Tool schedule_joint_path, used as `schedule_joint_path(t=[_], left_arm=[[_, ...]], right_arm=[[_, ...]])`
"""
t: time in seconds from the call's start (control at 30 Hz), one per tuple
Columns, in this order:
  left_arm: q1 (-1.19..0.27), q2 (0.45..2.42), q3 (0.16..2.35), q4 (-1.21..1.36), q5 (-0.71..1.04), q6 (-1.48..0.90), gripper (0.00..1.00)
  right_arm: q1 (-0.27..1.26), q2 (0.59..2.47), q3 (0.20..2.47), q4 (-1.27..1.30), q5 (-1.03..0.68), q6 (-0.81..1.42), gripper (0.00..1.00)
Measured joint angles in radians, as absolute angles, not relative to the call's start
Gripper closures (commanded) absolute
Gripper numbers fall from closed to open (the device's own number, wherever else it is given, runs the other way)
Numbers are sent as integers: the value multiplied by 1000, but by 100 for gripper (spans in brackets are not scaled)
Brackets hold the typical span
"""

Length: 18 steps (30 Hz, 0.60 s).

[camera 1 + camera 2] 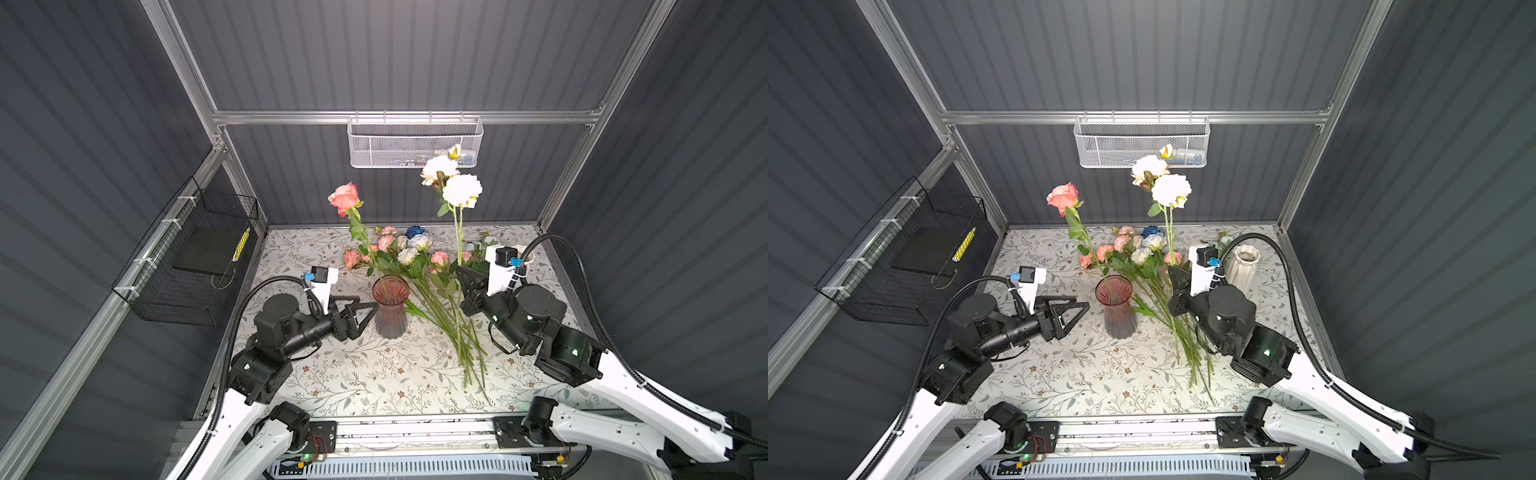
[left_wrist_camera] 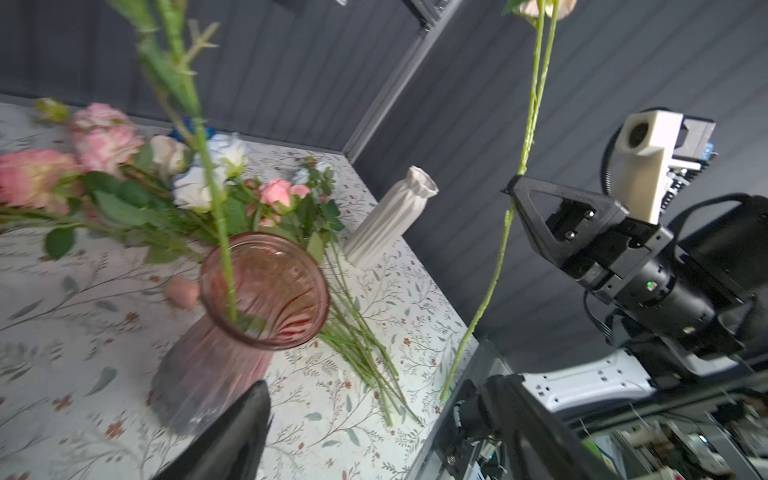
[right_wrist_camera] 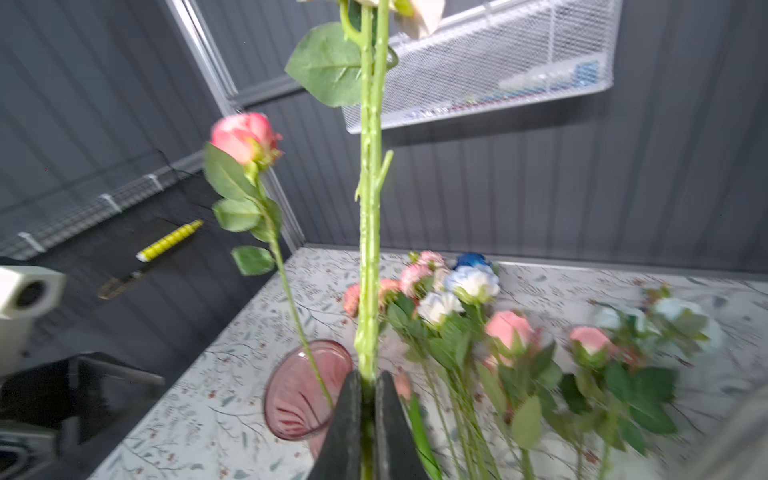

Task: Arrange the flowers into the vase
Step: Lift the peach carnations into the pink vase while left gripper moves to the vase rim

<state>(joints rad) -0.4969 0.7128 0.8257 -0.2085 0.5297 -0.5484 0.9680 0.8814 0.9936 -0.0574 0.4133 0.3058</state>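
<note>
Cream flowers (image 1: 460,189) stand upright, stems clamped in right end effector (image 3: 368,384).

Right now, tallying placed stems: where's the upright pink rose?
In both top views the pink rose stands in the pink vase, between the left gripper and loose flowers.

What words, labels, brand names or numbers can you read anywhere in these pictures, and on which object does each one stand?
No text can be read anywhere.
Yellow tube in the black wire basket: dark marks, too blurred to read.
Blue-labelled item in the white mesh basket: too small to read.
Pink vase, white vase, flowers: no print visible.
</note>
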Motion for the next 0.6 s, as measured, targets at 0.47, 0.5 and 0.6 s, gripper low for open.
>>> schedule_joint_path(t=[0.47, 0.5, 0.6], left_arm=[[-503, 879, 891, 97, 876, -621, 37], [-503, 880, 896, 99, 881, -620, 38], [-503, 883, 911, 96, 888, -611, 44]], right_arm=[[1053, 1173, 1216, 113, 154, 334, 97], [1053, 1187, 1226, 117, 144, 337, 97], [1054, 1225, 1253, 130, 113, 350, 97]])
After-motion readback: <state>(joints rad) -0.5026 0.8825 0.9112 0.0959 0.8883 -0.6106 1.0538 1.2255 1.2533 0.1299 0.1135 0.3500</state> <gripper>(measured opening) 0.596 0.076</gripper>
